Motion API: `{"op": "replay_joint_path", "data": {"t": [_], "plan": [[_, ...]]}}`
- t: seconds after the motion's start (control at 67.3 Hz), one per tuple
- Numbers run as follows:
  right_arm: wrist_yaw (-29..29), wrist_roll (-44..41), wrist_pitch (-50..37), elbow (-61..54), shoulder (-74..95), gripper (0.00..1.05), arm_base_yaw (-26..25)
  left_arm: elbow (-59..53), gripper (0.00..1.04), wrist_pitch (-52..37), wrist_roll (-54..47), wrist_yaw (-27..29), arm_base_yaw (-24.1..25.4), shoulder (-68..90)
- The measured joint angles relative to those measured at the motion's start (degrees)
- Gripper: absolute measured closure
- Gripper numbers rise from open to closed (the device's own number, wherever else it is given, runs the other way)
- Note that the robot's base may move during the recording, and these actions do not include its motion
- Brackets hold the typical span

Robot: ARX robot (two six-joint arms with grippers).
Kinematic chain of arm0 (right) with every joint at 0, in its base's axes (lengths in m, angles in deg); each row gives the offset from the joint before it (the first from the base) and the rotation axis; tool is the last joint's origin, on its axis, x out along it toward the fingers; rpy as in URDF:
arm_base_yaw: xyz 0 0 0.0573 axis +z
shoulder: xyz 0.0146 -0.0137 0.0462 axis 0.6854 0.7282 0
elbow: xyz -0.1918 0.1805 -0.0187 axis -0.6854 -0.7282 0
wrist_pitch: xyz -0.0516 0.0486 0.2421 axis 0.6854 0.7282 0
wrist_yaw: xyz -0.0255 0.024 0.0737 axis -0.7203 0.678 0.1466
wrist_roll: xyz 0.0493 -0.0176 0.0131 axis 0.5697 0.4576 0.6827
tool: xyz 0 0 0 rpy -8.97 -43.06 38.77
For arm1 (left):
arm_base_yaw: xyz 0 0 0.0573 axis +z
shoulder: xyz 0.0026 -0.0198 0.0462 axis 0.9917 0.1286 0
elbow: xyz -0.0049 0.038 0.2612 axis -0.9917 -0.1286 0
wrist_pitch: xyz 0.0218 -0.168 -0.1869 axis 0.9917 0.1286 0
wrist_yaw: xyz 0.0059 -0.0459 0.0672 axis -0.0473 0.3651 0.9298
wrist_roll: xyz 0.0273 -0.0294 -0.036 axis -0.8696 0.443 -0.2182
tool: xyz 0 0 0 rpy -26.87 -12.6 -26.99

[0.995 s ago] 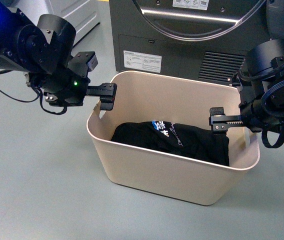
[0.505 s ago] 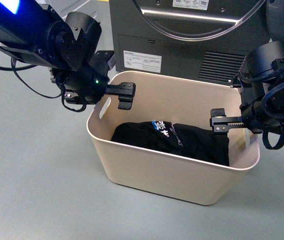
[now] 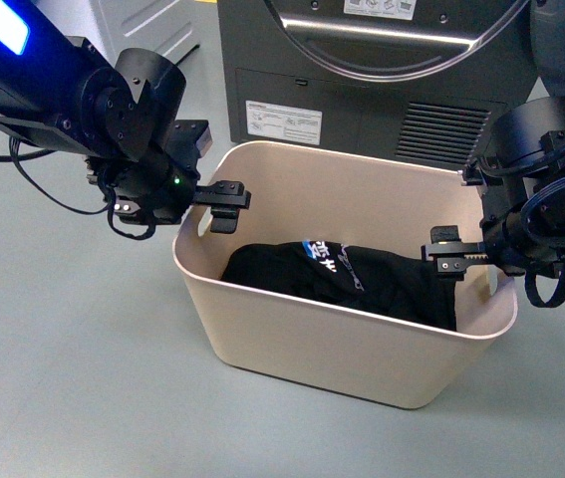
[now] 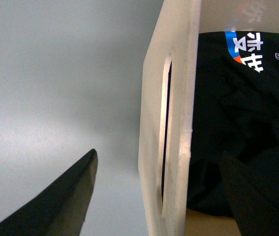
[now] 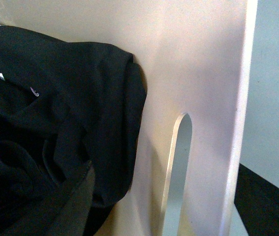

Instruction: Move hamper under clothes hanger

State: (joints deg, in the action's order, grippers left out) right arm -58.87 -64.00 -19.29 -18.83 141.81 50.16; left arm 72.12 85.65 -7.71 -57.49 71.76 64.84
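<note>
Hamper (image 3: 342,339): on the floor (image 3: 73,388), just in front of the dark grey machine (image 3: 362,100), a black garment (image 3: 362,279) heaped inside. The clothes hanger is in no view, so I cannot place the destination from here.

Left end effector (image 3: 222,193): spread, straddling the left short wall. In the left wrist view one finger (image 4: 60,196) is outside and the other inside, level with the handle slot (image 4: 165,132). Not clamped.

Right end effector (image 3: 448,257): at the opposite short wall beside its slot (image 5: 176,167). It reads as spread, one dark finger outside, a blurred one inside over the cloth. Not pinching either.

Risks, as I judge them:
- The inner right finger sits close to the garment, so closing could trap cloth against the wall and weaken the grip.
- The walls are smooth and tapered, so a pinch near the rim may slide off under load.
- Uneven closing or lifting could tilt or twist the tub and shift the load.
- The machine is close behind, so swinging that way risks a knock.
</note>
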Motion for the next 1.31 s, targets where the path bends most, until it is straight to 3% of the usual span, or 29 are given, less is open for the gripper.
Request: {"op": "replay_joint_path", "data": {"t": [0.431,1.307], "plan": [[-1.42,0.76,0.37,0.02,0.17,1.02,-0.04,-1.03,1.02,-1.14,-1.05,-0.04,-0.74,-0.28],[0.24,1.09,1.16,-1.62,-4.15,1.02,0.17,-3.30,1.01,0.11,-1.46,0.87,-0.02,-6.45]]}}
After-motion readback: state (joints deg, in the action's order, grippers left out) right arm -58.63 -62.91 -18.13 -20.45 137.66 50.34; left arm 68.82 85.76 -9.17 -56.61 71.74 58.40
